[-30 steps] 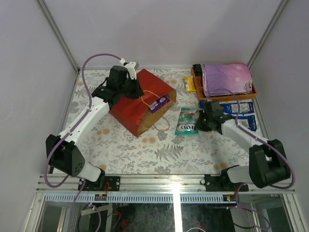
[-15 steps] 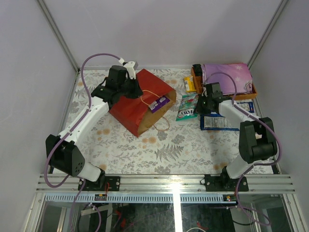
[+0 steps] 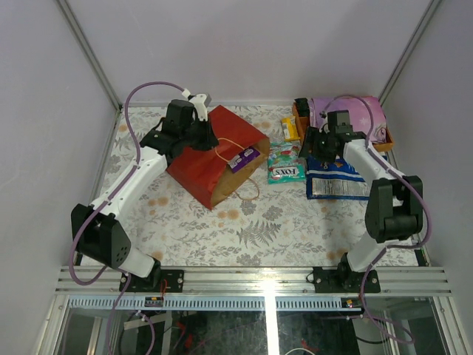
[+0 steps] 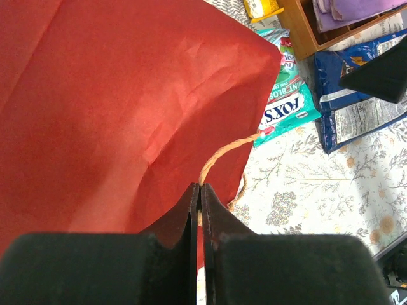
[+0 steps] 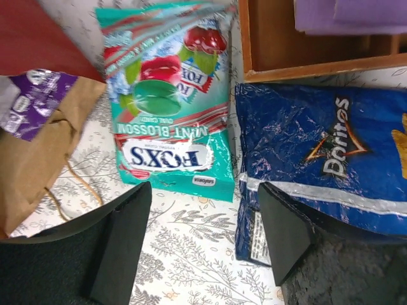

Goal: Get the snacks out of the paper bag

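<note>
Your left jaws clench the loop handle (image 4: 222, 152) of the red paper bag (image 3: 199, 166) lying on the counter; tug hard and that thin handle may rip. Your right jaws hang released over the teal packet (image 5: 168, 108). The purple packet (image 3: 244, 158) at the bag's mouth could slip back inside. The teal one says FOX'S MINT BLOSSOM; the blue pack (image 5: 318, 159) says Doritos.

Matt paper bag (image 3: 211, 164); glossy teal packet (image 5: 168, 105); wooden tray (image 5: 286, 54).

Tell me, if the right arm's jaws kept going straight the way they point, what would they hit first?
Most likely the near edge of the teal FOX'S mint packet on the flowered table; the right gripper points at it with jaws open. The Doritos bag lies beside that line. Depth is unclear.
</note>
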`<state>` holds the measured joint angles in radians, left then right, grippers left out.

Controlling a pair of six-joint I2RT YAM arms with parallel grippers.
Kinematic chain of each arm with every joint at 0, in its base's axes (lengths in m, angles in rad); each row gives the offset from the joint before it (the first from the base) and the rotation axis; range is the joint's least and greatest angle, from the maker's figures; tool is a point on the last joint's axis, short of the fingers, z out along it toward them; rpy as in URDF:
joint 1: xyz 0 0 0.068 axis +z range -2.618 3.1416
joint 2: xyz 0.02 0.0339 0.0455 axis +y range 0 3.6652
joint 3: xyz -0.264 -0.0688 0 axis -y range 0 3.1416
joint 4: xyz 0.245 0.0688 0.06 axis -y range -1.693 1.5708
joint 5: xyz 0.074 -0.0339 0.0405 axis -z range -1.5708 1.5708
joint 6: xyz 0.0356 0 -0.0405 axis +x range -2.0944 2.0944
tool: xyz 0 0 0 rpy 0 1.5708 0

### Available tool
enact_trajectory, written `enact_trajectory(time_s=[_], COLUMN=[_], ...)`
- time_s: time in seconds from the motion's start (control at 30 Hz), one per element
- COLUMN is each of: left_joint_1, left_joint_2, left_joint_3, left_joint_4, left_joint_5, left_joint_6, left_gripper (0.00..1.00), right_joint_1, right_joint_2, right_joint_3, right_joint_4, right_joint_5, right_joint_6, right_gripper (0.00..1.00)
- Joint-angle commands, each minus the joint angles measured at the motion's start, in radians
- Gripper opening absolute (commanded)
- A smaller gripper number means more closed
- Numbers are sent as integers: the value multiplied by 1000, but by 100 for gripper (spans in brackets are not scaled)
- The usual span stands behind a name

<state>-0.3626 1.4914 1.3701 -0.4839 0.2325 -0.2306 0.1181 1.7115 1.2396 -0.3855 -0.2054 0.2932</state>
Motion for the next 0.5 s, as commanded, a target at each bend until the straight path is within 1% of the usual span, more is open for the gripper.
enact_trajectory(time_s=[0.0, 0.07, 0.17, 0.2, 0.27, 0.3, 0.33, 0.4, 0.43, 0.47], left_joint_1=[17, 19, 20, 21, 23, 24, 26, 32, 35, 37], left_joint_2=[7, 7, 3, -1, -14, -21, -25, -27, -27, -28], left_joint_3=[35, 35, 35, 32, 20, 16, 14, 15, 16, 16], left_joint_4=[7, 7, 8, 13, 29, 34, 36, 34, 34, 34], left_joint_5=[30, 30, 30, 27, 22, 19, 14, 12, 15, 17], left_joint_6=[13, 13, 11, 10, 6, 5, 5, 5, 5, 4], left_gripper=[0, 0, 0, 0, 0, 0, 0, 0, 0, 0], right_joint_1=[12, 41, 98, 131, 214, 261, 313, 386, 401, 408], right_joint_2=[-140, -153, -122, -108, -95, -95, -104, -148, -173, -195], right_joint_3=[53, 46, 40, 38, 11, -15, -50, -181, -275, -412], right_joint_4=[19, 37, 52, 58, 99, 136, 193, 382, 545, 710], right_joint_5=[36, 68, 93, 92, 95, 101, 105, 91, 55, 21], right_joint_6=[29, 30, 23, 28, 39, 49, 65, 204, 306, 435], right_gripper=[74, 71, 61, 60, 60, 63, 66, 72, 74, 74])
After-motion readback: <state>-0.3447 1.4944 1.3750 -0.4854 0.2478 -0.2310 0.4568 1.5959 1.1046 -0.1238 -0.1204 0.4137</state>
